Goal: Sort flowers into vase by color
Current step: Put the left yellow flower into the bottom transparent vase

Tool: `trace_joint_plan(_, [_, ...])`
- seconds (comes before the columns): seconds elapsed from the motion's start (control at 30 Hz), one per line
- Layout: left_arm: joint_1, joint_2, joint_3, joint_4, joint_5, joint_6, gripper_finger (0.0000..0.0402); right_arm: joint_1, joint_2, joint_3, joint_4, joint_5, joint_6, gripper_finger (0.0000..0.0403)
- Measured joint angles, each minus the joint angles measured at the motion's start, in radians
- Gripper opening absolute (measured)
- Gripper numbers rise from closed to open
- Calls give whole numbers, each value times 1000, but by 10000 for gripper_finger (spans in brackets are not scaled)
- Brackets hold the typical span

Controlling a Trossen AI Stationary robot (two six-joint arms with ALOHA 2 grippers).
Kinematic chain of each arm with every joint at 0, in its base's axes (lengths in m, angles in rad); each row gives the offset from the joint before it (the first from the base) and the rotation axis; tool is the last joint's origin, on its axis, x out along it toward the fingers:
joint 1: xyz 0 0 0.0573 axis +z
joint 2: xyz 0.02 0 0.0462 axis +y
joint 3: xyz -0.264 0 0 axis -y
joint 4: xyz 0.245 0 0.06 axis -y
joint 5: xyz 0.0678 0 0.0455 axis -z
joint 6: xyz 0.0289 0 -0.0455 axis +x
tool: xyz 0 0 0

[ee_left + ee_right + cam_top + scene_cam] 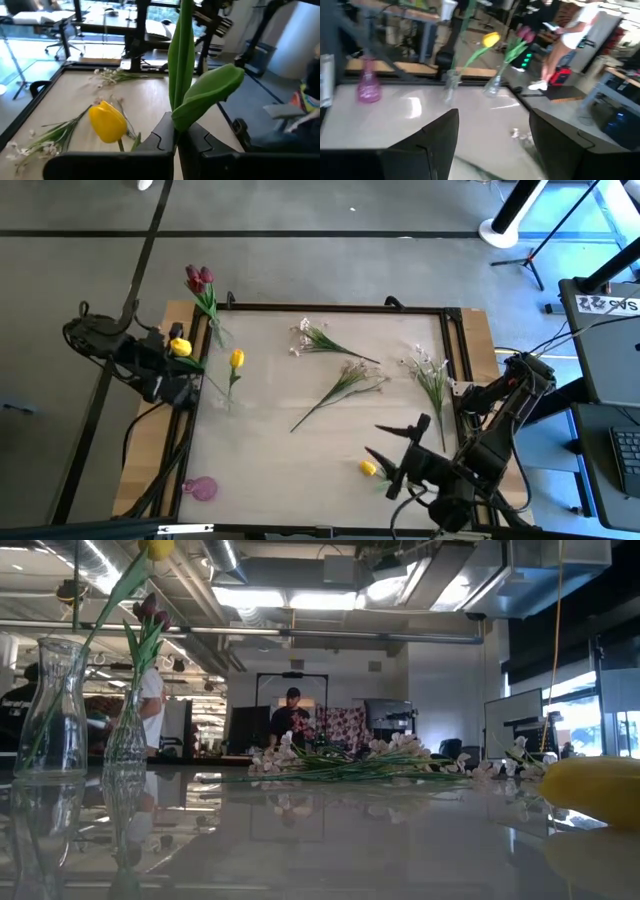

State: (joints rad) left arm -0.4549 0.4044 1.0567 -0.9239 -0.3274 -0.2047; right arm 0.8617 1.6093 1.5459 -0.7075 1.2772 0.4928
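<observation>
**Yellow tulip pinched at the left edge, loose stems across the surface**

Nearest the low camera lay a loose yellow tulip head, the same bloom that sat on the pale surface just beside the right tool. That tool hovered over the near right part of the surface with its two dark fingers spread wide and nothing between them.

At the left edge, the left tool was pressed together on the green stalk and broad leaves of another yellow tulip, its bloom beside the tool.

Close by stood two clear glass vases: one held a single yellow tulip, the other held dark red tulips at the far left corner.

Three sprays of tiny white blossoms on thin green stalks lay flat on the middle and right of the surface: one toward the far side, one central, one at the right.

A small pink glass vase stood empty near the near left corner.
</observation>
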Motion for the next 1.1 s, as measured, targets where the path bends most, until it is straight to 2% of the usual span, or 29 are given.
trace_joint_plan(0.17, [0,-19,48,-47,50,24,0,-87,0,0,8,8,5,243])
trace_joint_plan(0.4, [0,-19,51,-132,49,30,0,-219,0,0,10,-110,3,243])
trace_joint_plan(0.57, [0,-19,30,-122,-22,32,4,-285,0,0,10,-175,-27,243])
trace_joint_plan(0.73, [0,-19,3,-121,-45,15,6,-319,0,0,9,-207,-35,243])
trace_joint_plan(0.9, [0,-19,-65,-125,-36,-87,9,-321,0,-15,-2,-223,-56,243])
trace_joint_plan(1.1, [0,-19,-165,-129,-37,-196,45,-319,0,-24,-5,-251,-56,243])
